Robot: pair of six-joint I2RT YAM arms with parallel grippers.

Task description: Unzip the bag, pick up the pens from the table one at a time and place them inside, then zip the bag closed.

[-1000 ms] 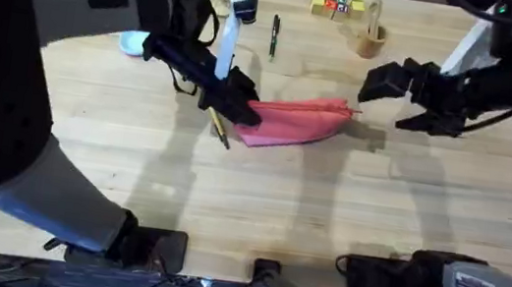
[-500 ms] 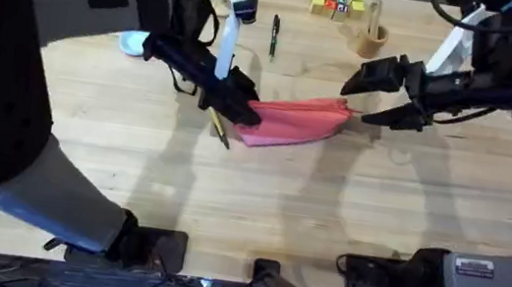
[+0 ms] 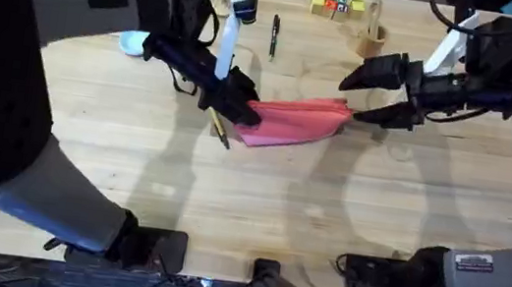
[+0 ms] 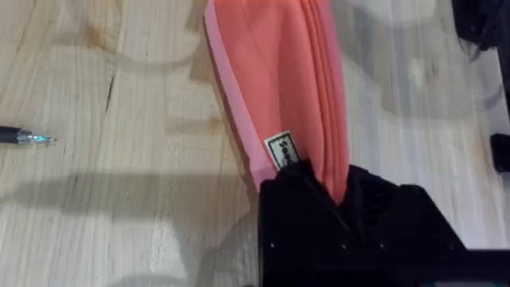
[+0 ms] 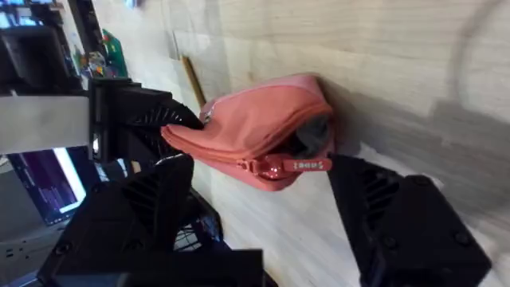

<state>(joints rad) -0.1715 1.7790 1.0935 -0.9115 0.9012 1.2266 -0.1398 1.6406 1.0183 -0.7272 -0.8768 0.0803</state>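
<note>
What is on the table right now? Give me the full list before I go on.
bag: one, coral pink, mid-table, its right end gaping
black pen: one, far side, behind the bag
yellow pen: one, black-tipped, at the bag's left end under the left arm
lettered blocks: a small cluster, yellow and mixed colours, far edge
wooden cup: one, tan, right of the blocks
table: one, light planks
left pincer: black, shut on the bag's left end
right pincer: black, open, at the zipper pull on the bag's right end
</note>
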